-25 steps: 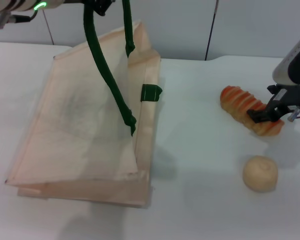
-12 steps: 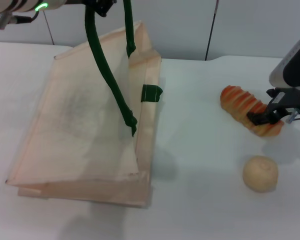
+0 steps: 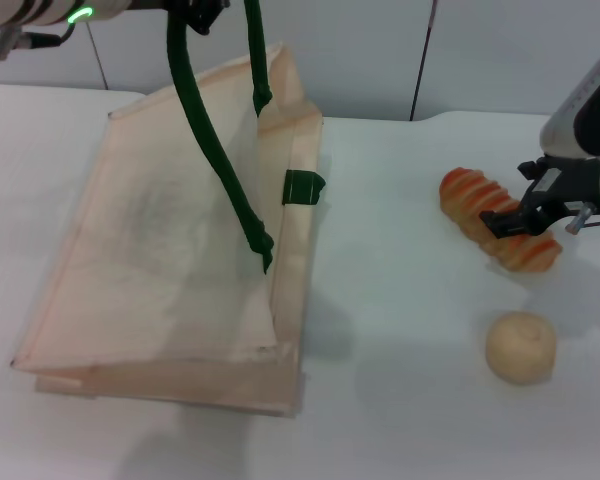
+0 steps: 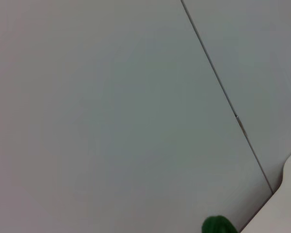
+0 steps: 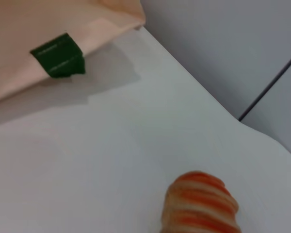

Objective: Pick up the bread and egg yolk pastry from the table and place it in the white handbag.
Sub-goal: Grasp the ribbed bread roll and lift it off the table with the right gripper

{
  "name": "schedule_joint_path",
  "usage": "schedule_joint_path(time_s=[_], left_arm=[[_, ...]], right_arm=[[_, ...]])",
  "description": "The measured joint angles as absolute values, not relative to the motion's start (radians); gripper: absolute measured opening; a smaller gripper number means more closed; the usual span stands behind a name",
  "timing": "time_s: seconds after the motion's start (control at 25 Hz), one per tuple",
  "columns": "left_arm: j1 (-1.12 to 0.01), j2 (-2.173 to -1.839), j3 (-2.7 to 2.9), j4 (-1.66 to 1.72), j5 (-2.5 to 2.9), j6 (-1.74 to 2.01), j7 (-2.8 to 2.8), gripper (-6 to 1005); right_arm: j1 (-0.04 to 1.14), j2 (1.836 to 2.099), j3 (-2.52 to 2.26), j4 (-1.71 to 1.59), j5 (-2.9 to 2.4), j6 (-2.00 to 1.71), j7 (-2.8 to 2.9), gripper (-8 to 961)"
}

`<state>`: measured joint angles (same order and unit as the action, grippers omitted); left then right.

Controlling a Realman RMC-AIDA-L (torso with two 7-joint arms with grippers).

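Right gripper (image 3: 528, 208) is poised open over the bread (image 3: 498, 219); left gripper is nearly closed, holding up the bag's green handle.

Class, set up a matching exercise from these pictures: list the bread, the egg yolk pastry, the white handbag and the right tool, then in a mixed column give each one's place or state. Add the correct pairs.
Things:
1. bread
2. egg yolk pastry
3. white handbag
4. right tool

Places or states:
A. lies alone on the table, nearest the robot
B. one green handle held up by the left tool
C. poised at the striped loaf
D. lies on the table under black fingers

Pairs: 1-D, 2-A, 3-B, 4-C
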<state>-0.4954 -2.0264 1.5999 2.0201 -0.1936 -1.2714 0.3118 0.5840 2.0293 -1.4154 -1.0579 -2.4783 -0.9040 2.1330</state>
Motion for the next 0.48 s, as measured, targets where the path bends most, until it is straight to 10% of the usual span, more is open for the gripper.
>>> schedule_joint_path(time_s=[0.48], left_arm=[[-0.497, -2.026, 1.601, 2.012, -0.192, -1.272, 0.316, 123]], right_arm=[[0.587, 2.027, -1.413, -1.069, -2.463, -0.973, 2.125, 856]])
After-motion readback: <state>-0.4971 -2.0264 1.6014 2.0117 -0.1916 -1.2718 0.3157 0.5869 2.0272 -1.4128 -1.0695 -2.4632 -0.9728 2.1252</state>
